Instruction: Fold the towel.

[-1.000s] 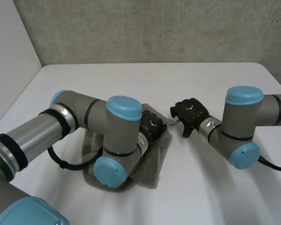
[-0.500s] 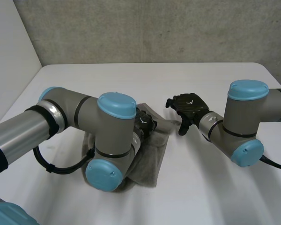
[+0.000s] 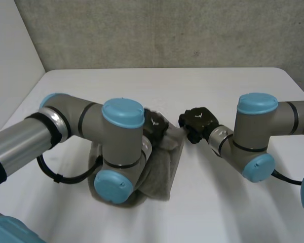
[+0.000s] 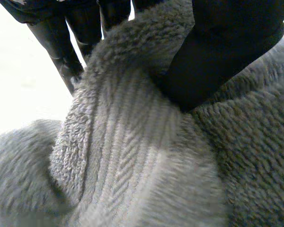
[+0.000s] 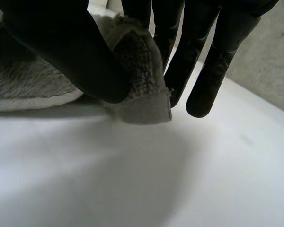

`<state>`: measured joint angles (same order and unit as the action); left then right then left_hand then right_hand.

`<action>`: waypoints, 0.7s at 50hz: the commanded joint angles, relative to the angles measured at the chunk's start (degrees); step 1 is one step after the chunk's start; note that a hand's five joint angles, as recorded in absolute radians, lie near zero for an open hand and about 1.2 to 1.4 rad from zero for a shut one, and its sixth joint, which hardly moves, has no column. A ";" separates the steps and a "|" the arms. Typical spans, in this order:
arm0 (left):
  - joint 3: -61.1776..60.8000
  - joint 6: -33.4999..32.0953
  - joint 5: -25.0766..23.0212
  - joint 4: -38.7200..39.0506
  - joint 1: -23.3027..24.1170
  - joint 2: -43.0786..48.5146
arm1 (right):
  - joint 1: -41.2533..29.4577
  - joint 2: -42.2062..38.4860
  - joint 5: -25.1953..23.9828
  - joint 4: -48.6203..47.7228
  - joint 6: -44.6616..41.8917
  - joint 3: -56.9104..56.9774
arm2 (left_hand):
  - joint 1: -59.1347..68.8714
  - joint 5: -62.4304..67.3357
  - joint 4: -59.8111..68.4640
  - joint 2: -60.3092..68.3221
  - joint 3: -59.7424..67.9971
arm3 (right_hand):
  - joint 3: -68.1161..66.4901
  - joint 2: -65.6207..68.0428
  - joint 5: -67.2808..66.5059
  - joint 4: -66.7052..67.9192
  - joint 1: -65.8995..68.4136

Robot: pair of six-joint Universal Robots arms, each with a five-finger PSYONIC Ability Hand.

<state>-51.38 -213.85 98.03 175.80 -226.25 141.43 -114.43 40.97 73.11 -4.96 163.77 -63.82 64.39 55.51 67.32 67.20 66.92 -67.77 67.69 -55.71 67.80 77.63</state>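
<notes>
A grey towel (image 3: 164,164) lies bunched on the white table (image 3: 218,202), partly under my left arm. My left hand (image 3: 154,126) sits on the towel's far edge. In the left wrist view its thumb (image 4: 222,47) presses a raised fold of towel (image 4: 132,156) against the fingers (image 4: 61,42), so it is shut on the cloth. My right hand (image 3: 195,121) is at the towel's far right corner. In the right wrist view its thumb (image 5: 71,56) pinches that corner (image 5: 142,90) against the fingers (image 5: 203,71), just above the table.
My left arm (image 3: 116,152) bends over the towel's left half and hides it. The right arm (image 3: 253,142) reaches in from the right. A concrete wall (image 3: 167,30) runs behind the table's far edge.
Both hands have closed on the towel. The right hand slid left to the towel's far right corner, and the left hand shifted slightly left along the far edge.
</notes>
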 commanded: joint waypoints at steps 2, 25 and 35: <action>5.41 0.37 0.05 7.81 -2.00 -6.43 | 0.17 5.17 1.51 -2.77 6.74 5.63 | 15.61 14.49 12.68 12.80 13.08 | -12.23 12.31 -14.29 12.20 2.37; -6.49 23.65 4.90 4.92 -18.18 -24.35 | 5.19 19.24 8.29 2.11 2.27 3.01 | 15.61 14.49 12.68 12.80 13.08 | -12.23 12.31 -14.29 12.20 2.37; -37.04 23.84 -2.14 8.69 -17.56 -28.31 | 5.27 17.47 6.17 15.77 -10.31 -7.46 | 15.61 14.49 12.68 12.80 13.08 | -12.23 12.31 -14.29 12.20 2.37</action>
<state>-73.55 -189.51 98.86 181.11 -244.16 114.64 -109.44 58.94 79.30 6.11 159.66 -65.60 65.79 57.22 69.69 69.32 69.28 -67.83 67.78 -56.91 68.09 78.63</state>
